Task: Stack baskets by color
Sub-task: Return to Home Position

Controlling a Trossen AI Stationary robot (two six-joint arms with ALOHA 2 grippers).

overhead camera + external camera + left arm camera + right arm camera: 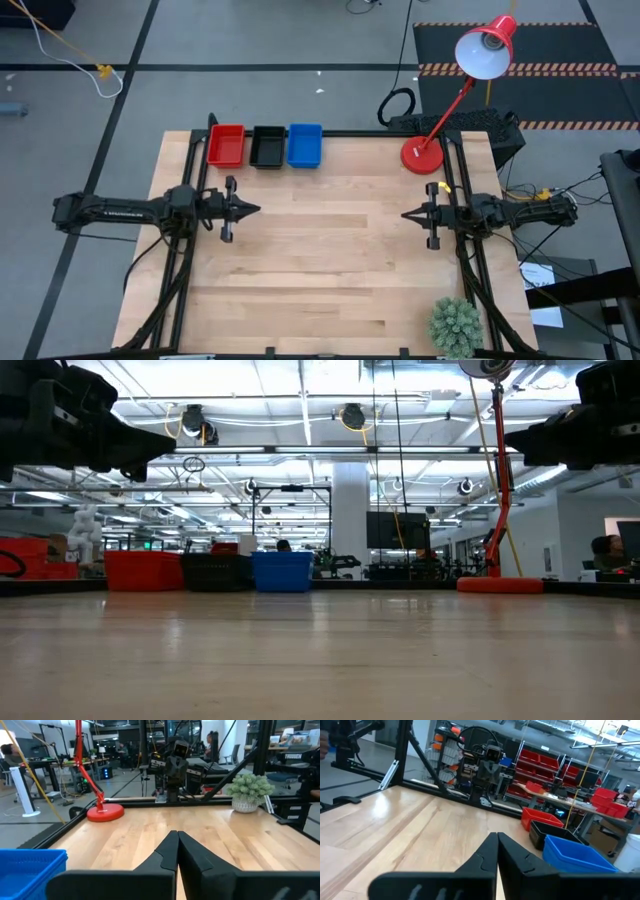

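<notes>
Left gripper (250, 209) over the left side of the table (330, 260), tips pressed together on nothing. Points straight across toward its twin. Beyond it, along the far edge, three piles close side by side: red stack (226, 145), black stack (267, 146), blue stack (304, 144), one per colour. No telling how many baskets in each, with only the top one showing from above. All set alike: long axis running from far edge toward near, short end to the edge, open side up. From the low view, a level row of three walls, much the same height. From the left wrist view, just a corner of the blue one; from the right wrist view, all three in line. Farther right, well apart from the blue, one lamp (422, 156) with its round base near the far edge. Right gripper (410, 214) over the right side, tips likewise closed and empty, aimed left. One plant (455, 325) at the near right corner, caught only from above and by the left wrist view.
</notes>
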